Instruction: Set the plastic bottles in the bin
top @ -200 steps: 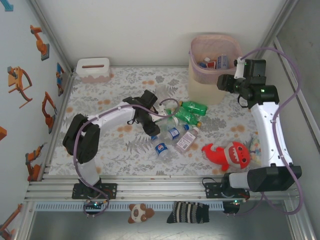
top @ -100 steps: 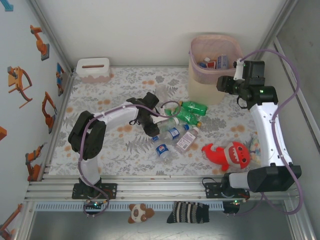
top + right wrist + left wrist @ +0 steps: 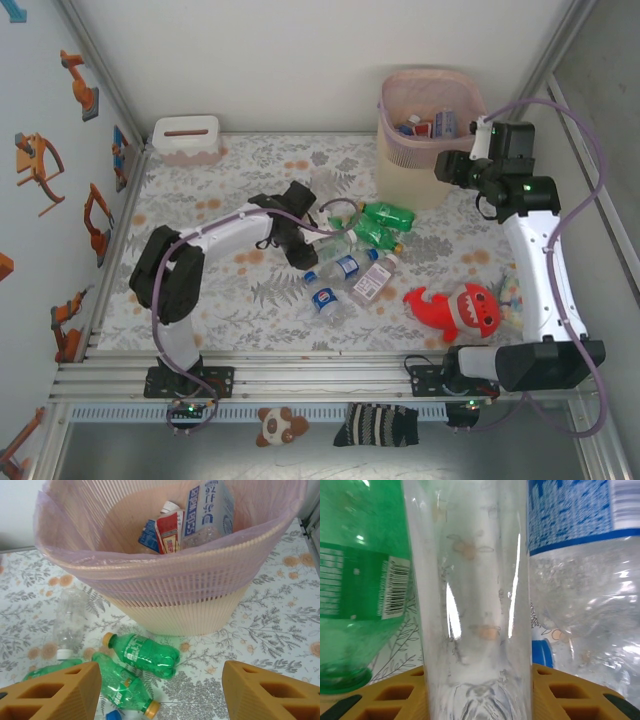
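Left gripper (image 3: 477, 692) is clamped on a clear unlabelled plastic bottle (image 3: 475, 605) in the mid-table pile. The green plastic bottle (image 3: 360, 580) beside it shows a barcode, and the blue-label bottle (image 3: 575, 510) has unreadable fine print and a barcode too. Right gripper (image 3: 162, 685) hangs wide, holding nothing, near the beige ribbed round bin with pink liner (image 3: 170, 580), far right. The bin has a few labelled bottles (image 3: 207, 510) inside, their writing too blurry to read.

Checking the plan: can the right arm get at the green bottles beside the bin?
Probably yes: the right gripper is open, and nothing stands between it and the green bottles.
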